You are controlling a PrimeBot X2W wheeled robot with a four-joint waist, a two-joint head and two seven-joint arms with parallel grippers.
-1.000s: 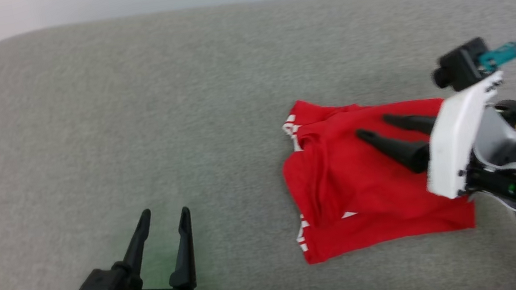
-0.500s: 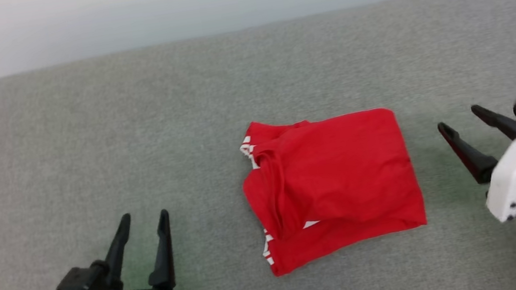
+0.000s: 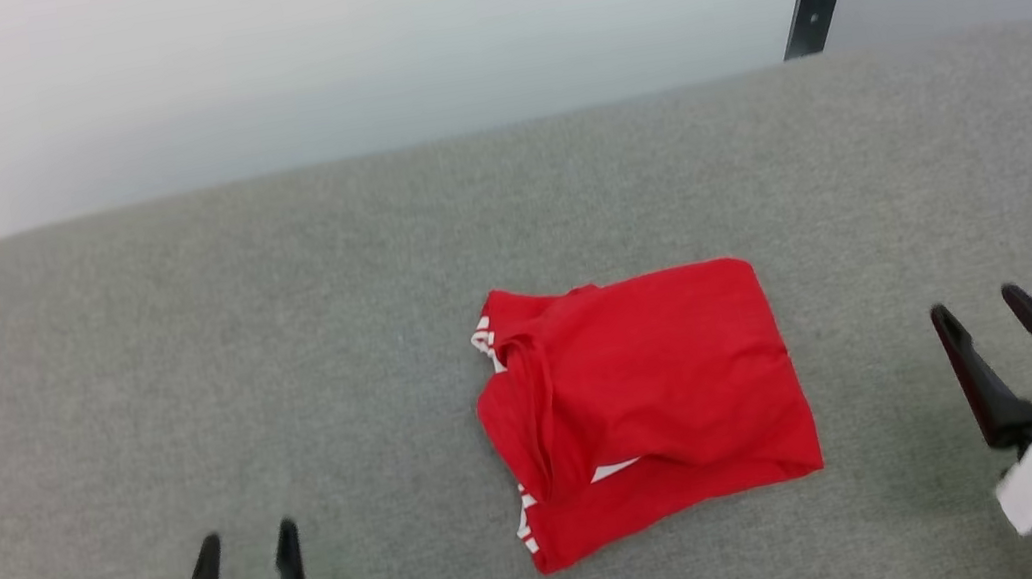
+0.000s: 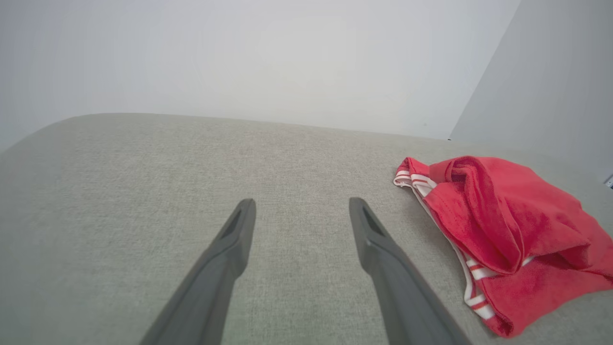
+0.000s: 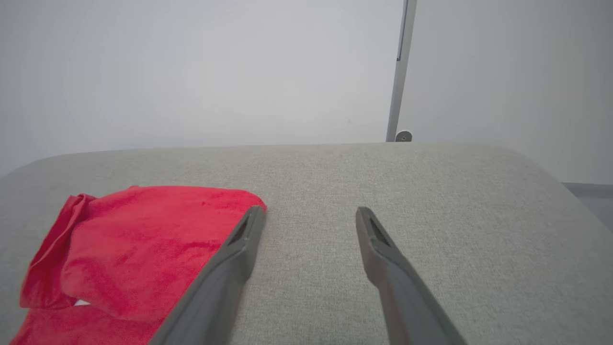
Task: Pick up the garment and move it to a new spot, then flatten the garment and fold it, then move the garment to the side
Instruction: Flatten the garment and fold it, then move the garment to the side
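The garment (image 3: 643, 403) lies folded into a compact red bundle near the middle of the grey cushioned surface (image 3: 182, 357), with white-and-red striped trim showing at its left edge. The left wrist view has the garment (image 4: 507, 239) at the right, and the right wrist view has the garment (image 5: 139, 254) at the lower left. My left gripper (image 3: 247, 541) stands open at the lower left, well apart from the bundle and holding nothing. Off to the lower right my right gripper (image 3: 975, 306) is open too, clear of the cloth. Left gripper (image 4: 301, 203) and right gripper (image 5: 310, 213) each hover over bare cushion.
A pale wall (image 3: 341, 51) rises behind the cushion's rounded far edge. A dark bracket (image 3: 812, 11) sits at a wall seam at the back right. The cushion curves down at its left and right ends.
My right gripper has drawn back off the garment to the right, leaving it lying flat. The head camera has tilted up, so both grippers sit lower in view and more wall shows.
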